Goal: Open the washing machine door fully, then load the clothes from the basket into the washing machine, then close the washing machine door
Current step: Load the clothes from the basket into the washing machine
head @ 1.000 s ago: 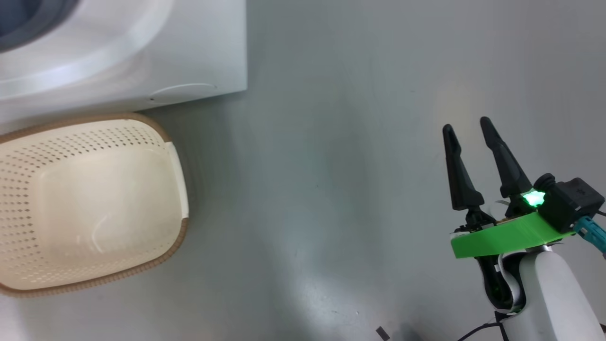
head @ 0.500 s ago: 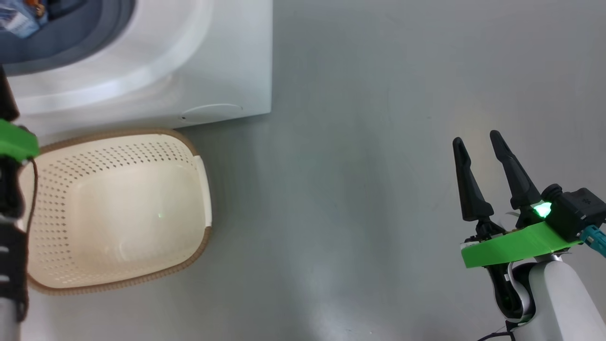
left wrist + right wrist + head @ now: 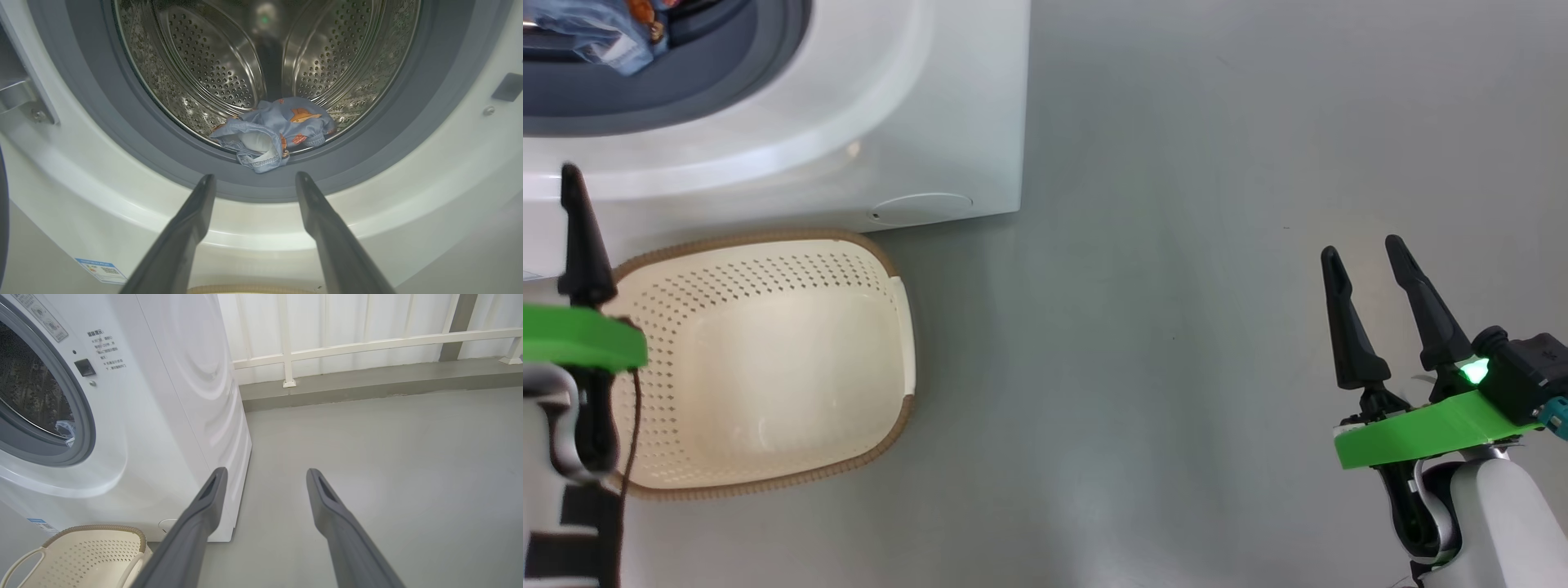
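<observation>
The washing machine [image 3: 947, 98] stands with its round opening uncovered; the washing machine door is open, with only its edge in view. The clothes [image 3: 273, 130], light-blue with orange figures, lie at the drum's front lip, one fold hanging over the grey gasket [image 3: 122, 134]; they also show as clothes [image 3: 596, 33] in the head view. My left gripper [image 3: 255, 178] is open and holds nothing, pointing at the opening just below the clothes. One of its fingers [image 3: 576, 245] rises by the basket's left side. The cream basket [image 3: 882, 269] sits on the floor against the machine with nothing in it. My right gripper [image 3: 1364, 245] hangs open over bare floor, far right.
Grey floor [image 3: 1160, 327] spreads to the right of the machine. A white railing and low grey kerb [image 3: 367, 343] run behind it. The basket [image 3: 94, 535] touches the machine's front, below the round filter cap [image 3: 923, 208]. A blue label [image 3: 100, 270] is on the lower front.
The head camera has turned, bringing more of the machine's opening and the clothes into view. My left arm now shows at the left edge. Both grippers stay open.
</observation>
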Robot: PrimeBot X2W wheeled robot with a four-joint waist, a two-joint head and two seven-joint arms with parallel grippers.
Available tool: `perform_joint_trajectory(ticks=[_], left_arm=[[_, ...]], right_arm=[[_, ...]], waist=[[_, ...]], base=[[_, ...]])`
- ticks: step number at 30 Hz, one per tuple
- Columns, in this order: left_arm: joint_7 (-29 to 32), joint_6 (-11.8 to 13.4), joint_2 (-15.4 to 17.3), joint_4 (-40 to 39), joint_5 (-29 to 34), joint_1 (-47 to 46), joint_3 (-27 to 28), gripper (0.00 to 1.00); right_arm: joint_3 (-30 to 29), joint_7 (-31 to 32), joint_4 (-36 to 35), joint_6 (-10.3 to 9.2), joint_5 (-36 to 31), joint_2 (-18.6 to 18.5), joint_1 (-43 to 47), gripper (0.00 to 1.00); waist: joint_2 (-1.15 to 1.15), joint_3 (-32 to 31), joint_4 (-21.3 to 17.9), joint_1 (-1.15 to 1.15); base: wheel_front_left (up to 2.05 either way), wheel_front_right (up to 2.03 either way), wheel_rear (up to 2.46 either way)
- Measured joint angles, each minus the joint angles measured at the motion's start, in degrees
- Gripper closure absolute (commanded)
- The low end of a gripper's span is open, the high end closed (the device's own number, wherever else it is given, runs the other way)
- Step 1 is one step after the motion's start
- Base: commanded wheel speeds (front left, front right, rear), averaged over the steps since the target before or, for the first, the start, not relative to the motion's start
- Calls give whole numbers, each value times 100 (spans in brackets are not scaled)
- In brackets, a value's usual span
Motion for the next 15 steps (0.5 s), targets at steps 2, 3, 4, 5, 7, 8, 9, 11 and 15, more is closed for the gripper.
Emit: perform_joint_trajectory(ticks=[2,3,4,5,7,8,9,11,15], left_arm=[[0,0,-77,-153,32,208,88,0],[0,0,-100,-233,49,306,102,0],[-1,0,-120,-312,78,405,121,0],[0,0,-142,-385,110,495,143,0],[-1,0,-198,-513,159,676,172,0],[0,0,-231,-573,183,768,187,0],[0,0,-259,-630,194,864,210,0],[0,0,-282,-679,201,950,232,0],[0,0,-376,-879,253,1213,285,0]], right_arm=[[-21,0,1,0,0,-9,3,0],[-33,0,1,0,0,-14,11,0],[-37,0,1,0,0,-23,32,0],[-43,0,0,0,0,-26,75,0],[-47,0,23,0,0,-30,153,0],[-49,0,26,0,0,-31,180,0],[-53,0,30,0,0,-32,208,0],[-59,0,42,0,0,-34,216,0],[-73,0,47,0,0,-41,229,0]], waist=[[0,-34,23,0],[0,-53,36,0],[0,-74,49,0],[0,-94,62,0],[0,-143,86,0],[0,-167,96,0],[0,-191,107,0],[0,-215,120,0],[0,-310,175,0]], base=[[0,0,0],[0,0,0],[0,0,0],[0,0,0],[0,0,0],[0,0,0],[0,0,0],[0,0,0],[0,0,0]])
